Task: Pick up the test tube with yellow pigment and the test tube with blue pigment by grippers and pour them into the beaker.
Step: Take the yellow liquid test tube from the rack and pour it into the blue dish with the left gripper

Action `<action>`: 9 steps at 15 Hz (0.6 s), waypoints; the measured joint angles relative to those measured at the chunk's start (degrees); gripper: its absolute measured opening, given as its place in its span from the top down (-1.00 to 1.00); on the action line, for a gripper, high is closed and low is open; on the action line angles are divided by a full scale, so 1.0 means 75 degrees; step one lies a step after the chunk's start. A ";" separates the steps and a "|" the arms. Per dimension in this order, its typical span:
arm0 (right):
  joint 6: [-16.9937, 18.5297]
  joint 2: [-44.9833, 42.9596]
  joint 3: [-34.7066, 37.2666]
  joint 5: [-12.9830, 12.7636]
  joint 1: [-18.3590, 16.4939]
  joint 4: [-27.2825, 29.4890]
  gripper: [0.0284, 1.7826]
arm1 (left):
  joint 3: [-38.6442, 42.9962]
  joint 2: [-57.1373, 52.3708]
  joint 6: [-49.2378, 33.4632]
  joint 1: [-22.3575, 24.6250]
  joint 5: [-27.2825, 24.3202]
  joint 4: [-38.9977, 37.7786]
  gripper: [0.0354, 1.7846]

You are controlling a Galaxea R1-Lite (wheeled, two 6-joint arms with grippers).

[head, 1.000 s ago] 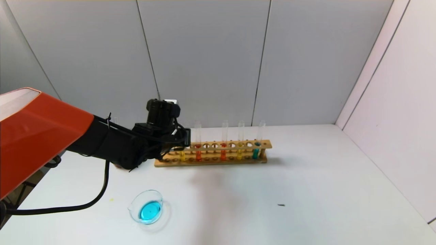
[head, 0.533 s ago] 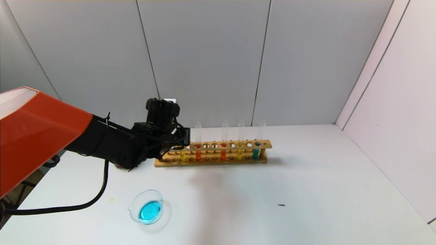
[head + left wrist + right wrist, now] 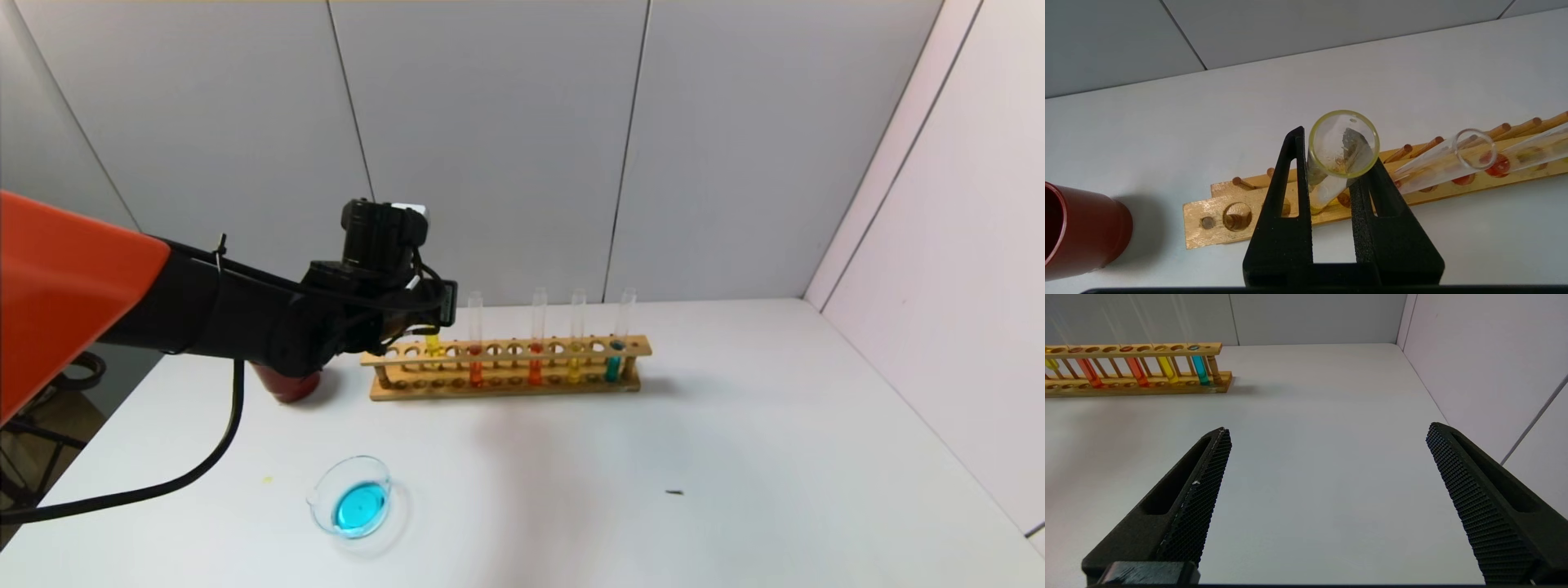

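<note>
Left gripper [image 3: 1331, 179], jaws clamped on yellow tube [image 3: 1337, 163], has risen, drawing it half clear of rack [image 3: 506, 367]; beaker [image 3: 353, 496] already holds blue; right gripper [image 3: 1327, 498] idle, jaws apart.

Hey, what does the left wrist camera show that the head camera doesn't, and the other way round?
Only the left wrist view: the left gripper shut on the test tube with yellow pigment, seen down its open mouth.

Only the head view: the beaker holding blue liquid, and the test tube with blue pigment in the wooden rack.

Both: that rack, the dark red cup, the white table.
</note>
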 joint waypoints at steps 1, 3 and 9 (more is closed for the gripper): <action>0.0000 0.0000 0.0000 0.0003 0.0000 0.0000 -0.96 | -0.0213 -0.0055 0.0000 0.0005 0.0003 0.0192 0.68; 0.0000 0.0000 0.0000 0.0000 0.0000 0.0000 -0.96 | -0.0489 -0.0158 -0.0011 -0.0010 0.0020 0.0541 0.68; 0.0000 0.0000 0.0000 0.0000 0.0000 0.0000 -0.96 | -0.1079 -0.0496 0.0003 -0.0065 0.0088 0.1174 0.68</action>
